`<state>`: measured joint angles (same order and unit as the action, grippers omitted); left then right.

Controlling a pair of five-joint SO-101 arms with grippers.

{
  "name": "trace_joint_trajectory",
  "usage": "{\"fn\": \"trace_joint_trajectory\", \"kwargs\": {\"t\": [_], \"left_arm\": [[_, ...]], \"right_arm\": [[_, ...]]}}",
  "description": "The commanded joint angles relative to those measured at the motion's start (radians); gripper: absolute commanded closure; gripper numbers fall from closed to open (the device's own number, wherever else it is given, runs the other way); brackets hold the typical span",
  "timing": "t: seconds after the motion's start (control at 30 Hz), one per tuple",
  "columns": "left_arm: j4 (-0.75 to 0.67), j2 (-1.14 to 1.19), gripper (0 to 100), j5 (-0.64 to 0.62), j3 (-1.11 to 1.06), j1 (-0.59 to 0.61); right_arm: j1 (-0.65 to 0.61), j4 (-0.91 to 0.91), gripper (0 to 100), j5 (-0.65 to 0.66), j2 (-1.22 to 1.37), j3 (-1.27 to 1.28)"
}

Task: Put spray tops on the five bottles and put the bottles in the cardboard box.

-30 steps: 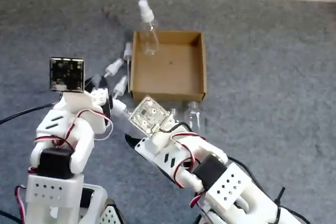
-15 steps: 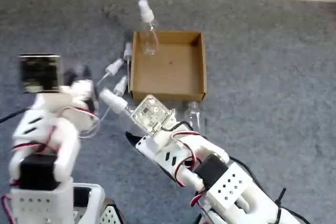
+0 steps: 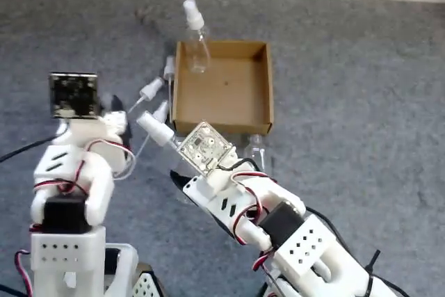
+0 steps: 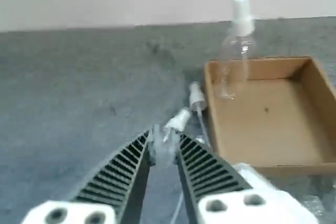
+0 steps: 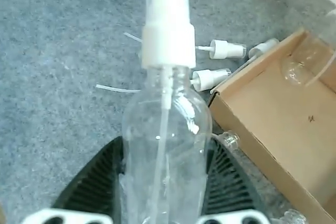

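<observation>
The right tool (image 5: 167, 153) is clamped around the body of a clear bottle (image 5: 164, 119). The bottle has its white spray top (image 5: 167, 35) on and is held just off the corner of the box (image 3: 270, 81) nearest the arms. The left tool (image 4: 164, 148), jaws a narrow gap apart with nothing plainly between them, sits beside the box near the loose tops (image 3: 151, 90).

The bottle looks like light, thin-walled plastic, smooth and probably slippery, and a hard squeeze might dent it. The wide body seems the safest hold, since the neck and top could twist. A capped bottle (image 3: 197, 50) stands in the box's far corner.
</observation>
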<state>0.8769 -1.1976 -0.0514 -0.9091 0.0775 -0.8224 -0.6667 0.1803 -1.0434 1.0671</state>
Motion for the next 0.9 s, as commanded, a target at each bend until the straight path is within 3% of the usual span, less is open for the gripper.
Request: {"fn": "trace_joint_trajectory", "kwargs": {"t": [0.0,0.3,0.47,0.7,0.8,0.87], "left_arm": [[-0.028,-0.004,99,0.008,0.004,-0.11],[0.044,-0.01,99,0.055,0.008,-0.254],[0.051,-0.015,99,0.064,0.03,-0.262],[0.163,-0.013,99,0.061,0.246,-0.03],[0.164,-0.004,99,0.063,0.199,0.085],[0.158,-0.004,99,0.064,0.099,0.096]], "right_arm": [[0.012,0.001,99.5,0.002,-0.03,-0.036],[0.012,0.001,99.5,0.002,-0.03,-0.036],[0.012,0.001,99.5,0.002,-0.03,-0.036],[0.013,0.001,99.5,0.002,-0.03,-0.036],[0.013,0.001,99.5,0.002,-0.03,-0.036],[0.013,0.001,99.5,0.002,-0.03,-0.036]]}}
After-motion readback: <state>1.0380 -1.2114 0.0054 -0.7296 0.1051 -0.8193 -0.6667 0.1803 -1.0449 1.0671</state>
